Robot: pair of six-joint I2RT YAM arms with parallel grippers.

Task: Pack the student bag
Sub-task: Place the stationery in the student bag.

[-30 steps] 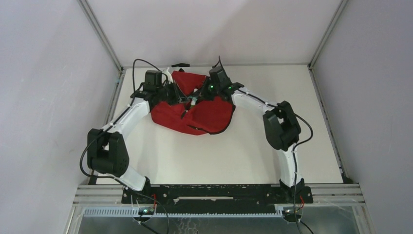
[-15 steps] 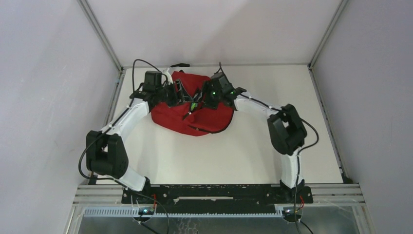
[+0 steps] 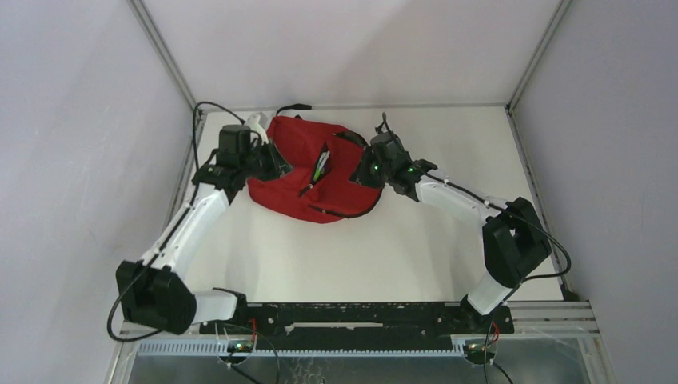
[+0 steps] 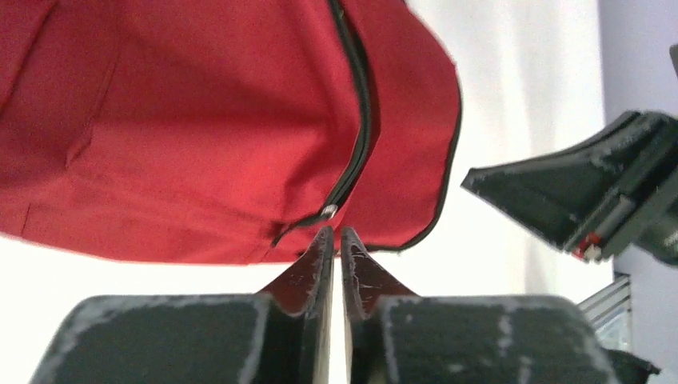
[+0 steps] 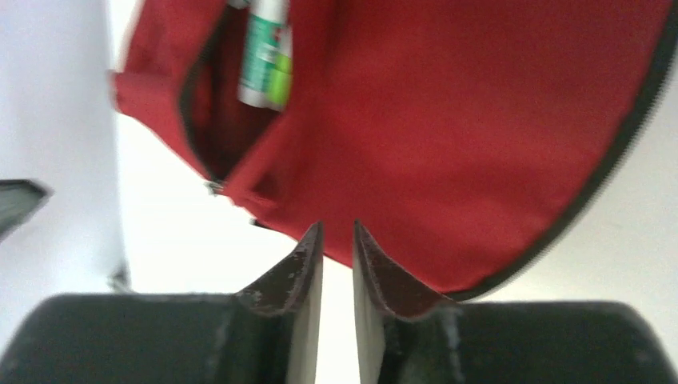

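**Red bag lay at the far side of the table, both grippers at its edges**

The student bag (image 3: 336, 190) lay slumped toward 12 o'clock on the table (image 3: 400, 248), a little left of the middle. A pocket on top gaped open. A marker (image 5: 264, 48) stuck out of it, with a green and white label too blurred for me to read.

The left gripper (image 4: 336, 238) sat at the bag's 9 o'clock. Its jaws were pressed almost together, with only a hairline slit between them and nothing in it. Just past its tips lay the small metal pull (image 4: 329, 211) of a black zip (image 4: 353, 120) that ran across the red cloth.

The right gripper (image 5: 337, 232) sat at the bag's 3 o'clock, at the black-trimmed rim. Its jaws were nearly closed too, with a narrow gap, and I saw nothing caught in it.

At the bag's 12 o'clock, by the far table edge, a black strap or cord (image 3: 293, 106) poked out; I could not tell which.

The tabletop was plain white. Pale grey walls (image 3: 360, 48) closed it in on three sides, with metal posts (image 3: 164, 56) slanting up at the far corners.
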